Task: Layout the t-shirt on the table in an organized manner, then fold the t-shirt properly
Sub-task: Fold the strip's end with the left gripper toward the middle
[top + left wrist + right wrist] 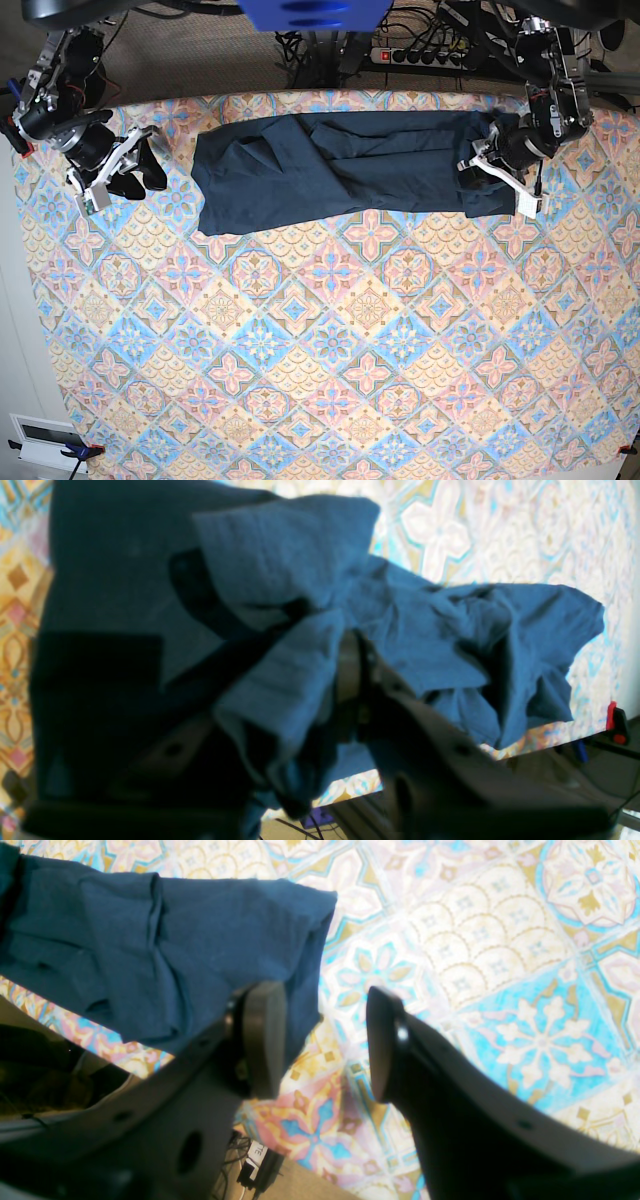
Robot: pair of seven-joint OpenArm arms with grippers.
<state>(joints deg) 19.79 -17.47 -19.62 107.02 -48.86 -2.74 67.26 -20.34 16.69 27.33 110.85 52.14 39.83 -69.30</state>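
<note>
The dark navy t-shirt [330, 165] lies stretched sideways along the far part of the table [330, 340], creased and partly doubled over. My left gripper [487, 165] is at the shirt's right end. In the left wrist view a bunch of the t-shirt [450, 630] fills the left gripper [280, 630] and drapes over one finger, hiding it; the jaws look shut on the cloth. My right gripper [140, 165] hovers open just left of the shirt's other end. In the right wrist view the right gripper [322, 1005] holds nothing, with the t-shirt [150, 950] edge behind one finger.
The patterned table [500, 965] edge runs close below both grippers in the wrist views, with cables and a power strip [430, 50] beyond it. A red clamp [612, 720] sits at the table's edge. A white box [40, 440] stands by the front left corner.
</note>
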